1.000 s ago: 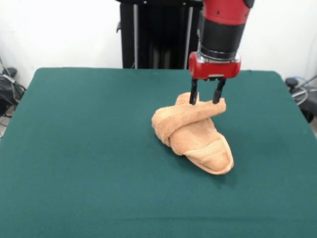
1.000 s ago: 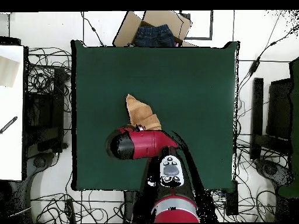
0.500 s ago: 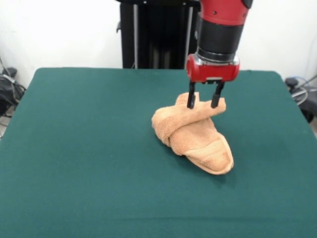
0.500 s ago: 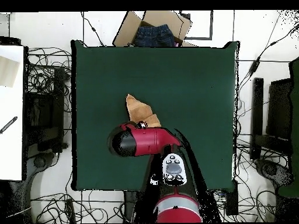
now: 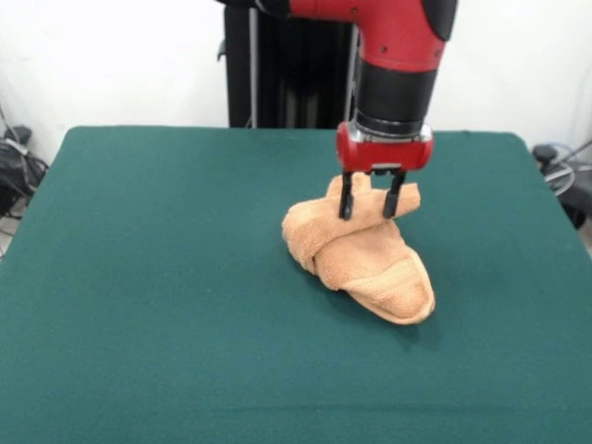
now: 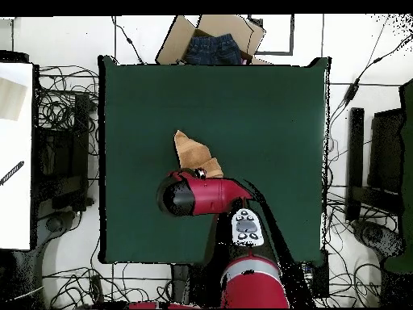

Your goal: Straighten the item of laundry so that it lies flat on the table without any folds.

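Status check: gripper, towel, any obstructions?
Gripper open, fingers straddling the towel's top fold. Towel bunched and twisted on the table, not flat. Nothing in the way.

The arm (image 5: 398,46) is glossy red with a black cylindrical wrist band, a red flange and two thin black fingers (image 5: 346,196).

Soft, even light is falling from above, leaving the front view bright and fairly crisp. The towel (image 5: 361,252) is casting only a faint shadow on the table (image 5: 166,277). No glare is showing.
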Available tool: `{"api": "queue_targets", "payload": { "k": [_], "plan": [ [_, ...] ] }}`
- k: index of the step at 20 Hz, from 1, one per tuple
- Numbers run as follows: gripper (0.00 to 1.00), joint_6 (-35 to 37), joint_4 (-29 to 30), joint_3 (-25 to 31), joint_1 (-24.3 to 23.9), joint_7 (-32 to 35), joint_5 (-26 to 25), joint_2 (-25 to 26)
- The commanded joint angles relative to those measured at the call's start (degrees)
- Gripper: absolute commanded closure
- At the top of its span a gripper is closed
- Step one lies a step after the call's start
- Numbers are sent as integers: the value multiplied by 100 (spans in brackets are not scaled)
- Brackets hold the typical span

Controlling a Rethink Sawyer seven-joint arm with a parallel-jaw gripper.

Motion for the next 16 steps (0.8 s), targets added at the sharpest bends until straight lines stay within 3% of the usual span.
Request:
{"api": "queue_targets", "payload": {
  "k": [1, 5, 11, 16],
  "plan": [
    [0, -218, -289, 199, 69, 1078, 250, 456],
    [0, 112, -236, -274, 404, 1717, 812, 452],
    [0, 921, -154, -787, 895, 1908, 1433, 21],
    [0, 1364, -283, -1073, 1179, 1963, 1824, -13]
  ]
}}
